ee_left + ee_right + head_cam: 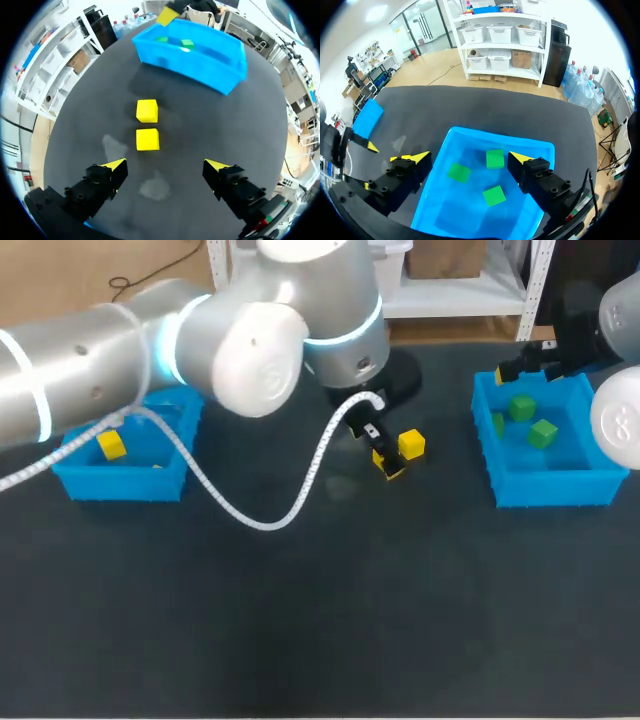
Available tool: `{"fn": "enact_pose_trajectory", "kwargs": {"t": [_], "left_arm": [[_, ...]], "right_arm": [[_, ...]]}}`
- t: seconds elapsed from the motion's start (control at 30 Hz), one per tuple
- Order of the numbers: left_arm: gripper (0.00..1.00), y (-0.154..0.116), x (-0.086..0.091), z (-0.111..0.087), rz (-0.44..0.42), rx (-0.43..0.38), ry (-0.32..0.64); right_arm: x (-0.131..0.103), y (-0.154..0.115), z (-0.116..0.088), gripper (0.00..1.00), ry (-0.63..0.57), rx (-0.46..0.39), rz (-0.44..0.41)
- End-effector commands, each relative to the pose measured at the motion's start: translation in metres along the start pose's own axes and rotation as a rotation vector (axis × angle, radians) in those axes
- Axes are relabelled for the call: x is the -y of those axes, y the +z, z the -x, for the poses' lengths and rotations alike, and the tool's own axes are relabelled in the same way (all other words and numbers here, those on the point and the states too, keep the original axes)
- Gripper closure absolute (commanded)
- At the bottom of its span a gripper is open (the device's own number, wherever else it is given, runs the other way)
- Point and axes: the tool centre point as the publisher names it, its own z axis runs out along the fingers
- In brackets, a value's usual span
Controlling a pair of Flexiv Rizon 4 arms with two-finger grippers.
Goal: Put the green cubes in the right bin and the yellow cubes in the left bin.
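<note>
Head view: the left gripper [385, 455] hangs at the table's middle, just beside a loose yellow cube [411, 445]. A binned yellow cube [112, 446] lies in the left bin [120, 485].

Left wrist view: fingers spread, with the near yellow cube [148, 139] and far yellow cube [147, 110] ahead of them, untouched.

Right wrist view: the right gripper [470, 157] is spread above three green cubes [495, 158] in the right bin [470, 134].
</note>
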Motion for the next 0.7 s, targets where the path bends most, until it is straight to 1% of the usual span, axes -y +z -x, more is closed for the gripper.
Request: {"fn": "enact_pose_trajectory", "kwargs": {"t": [0.03, 0.33, 0.5, 0.53, 0.57, 0.6, 0.7], "left_arm": [[0.00, 0.018, -0.011, 0.016, -0.009, -0.092, -0.016], [0.00, 0.036, -0.023, 0.019, -0.003, -0.119, -0.041], [0.00, 0.045, -0.029, 0.020, 0.022, -0.129, -0.058], [0.04, 0.047, -0.031, 0.020, 0.027, -0.130, -0.058], [0.49, 0.048, -0.032, 0.021, 0.036, -0.123, -0.069], [1.00, 0.048, -0.033, 0.021, 0.039, -0.118, -0.073], [1.00, 0.049, -0.034, 0.020, 0.048, -0.125, -0.068]], "right_arm": [[0.000, -0.001, -0.001, 0.00, 0.000, 0.001, -0.003], [0.000, -0.001, -0.001, 0.00, 0.000, 0.001, -0.003], [0.000, -0.001, -0.001, 0.00, 0.000, 0.001, -0.003], [0.000, -0.001, -0.001, 0.00, 0.000, 0.001, -0.003], [0.000, -0.001, -0.001, 0.00, 0.000, 0.001, -0.003], [0.000, -0.001, -0.001, 0.00, 0.000, 0.001, -0.003], [0.000, -0.001, -0.001, 0.00, 0.000, 0.001, -0.003]]}}
